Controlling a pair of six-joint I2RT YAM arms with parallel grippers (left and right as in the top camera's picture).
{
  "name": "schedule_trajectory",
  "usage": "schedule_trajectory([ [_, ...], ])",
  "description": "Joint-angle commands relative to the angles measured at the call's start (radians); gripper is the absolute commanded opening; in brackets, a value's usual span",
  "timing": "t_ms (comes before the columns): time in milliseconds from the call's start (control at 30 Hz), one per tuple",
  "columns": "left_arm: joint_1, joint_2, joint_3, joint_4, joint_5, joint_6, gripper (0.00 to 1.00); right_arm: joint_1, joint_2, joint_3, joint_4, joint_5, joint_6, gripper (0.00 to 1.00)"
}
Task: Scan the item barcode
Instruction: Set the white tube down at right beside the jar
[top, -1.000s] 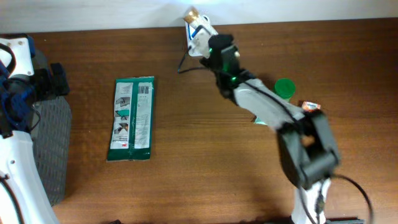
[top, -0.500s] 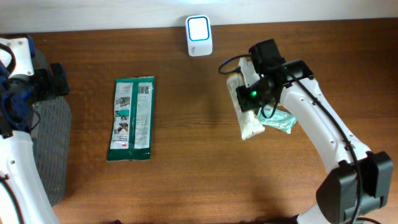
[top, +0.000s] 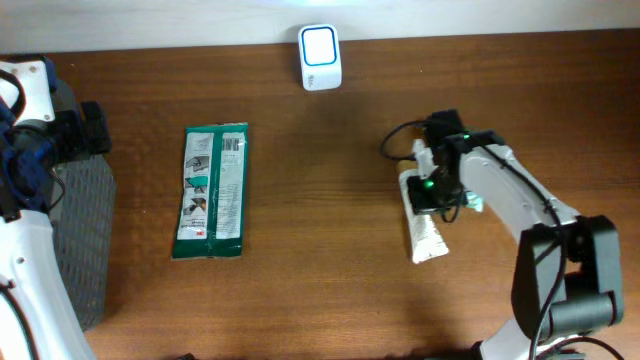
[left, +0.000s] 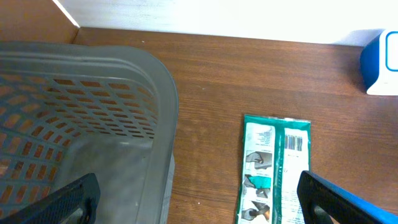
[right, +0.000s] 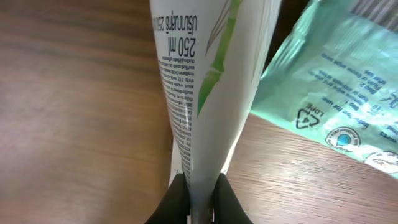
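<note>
My right gripper (right: 198, 190) is shut on the middle of a white tube (right: 205, 74) with green leaf print and "250 ml" text. Seen from overhead, the tube (top: 425, 228) points toward the table's front, right of the middle, with the right gripper (top: 432, 190) at its middle. I cannot tell whether it touches the wood. The white and blue scanner (top: 320, 44) stands at the back edge, well away from the tube. My left gripper (left: 199, 208) hangs open and empty at the far left, between the basket and a green packet (left: 273, 168).
A pale green pouch (right: 336, 93) lies right beside the tube, mostly under my right arm from overhead. The green packet (top: 211, 190) lies flat left of centre. A grey mesh basket (left: 81, 124) stands at the left edge. The scanner (left: 380, 62) shows at the left wrist view's right edge.
My right arm has carried the tube from the scanner at the back down to the right middle of the table, beside the pale pouch. The left arm has not moved.
</note>
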Motion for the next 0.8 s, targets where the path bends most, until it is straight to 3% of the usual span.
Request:
schedule_trajectory([
  [0,0.005,0.000,0.003,0.002,0.008,0.016,0.99,-0.048,-0.013,-0.002,0.000,0.014,0.008,0.14],
  [67,0.005,0.000,0.003,0.002,0.008,0.016,0.99,-0.052,-0.013,-0.001,0.000,0.010,0.008,0.34],
  [100,0.005,0.000,0.003,0.002,0.008,0.016,0.99,-0.052,-0.013,0.006,-0.002,0.002,0.008,0.54],
  [200,0.005,0.000,0.003,0.002,0.008,0.016,0.99,-0.049,-0.016,0.079,-0.033,-0.078,0.004,0.68],
  [333,0.005,0.000,0.003,0.002,0.007,0.016,0.99,-0.009,-0.017,0.191,-0.060,-0.200,0.005,0.76],
  [467,0.005,0.000,0.003,0.002,0.007,0.016,0.99,0.089,-0.017,0.245,0.011,-0.294,0.054,0.97],
  [767,0.005,0.000,0.003,0.002,0.007,0.016,0.99,0.330,0.108,0.238,0.419,-0.326,0.357,0.98],
])
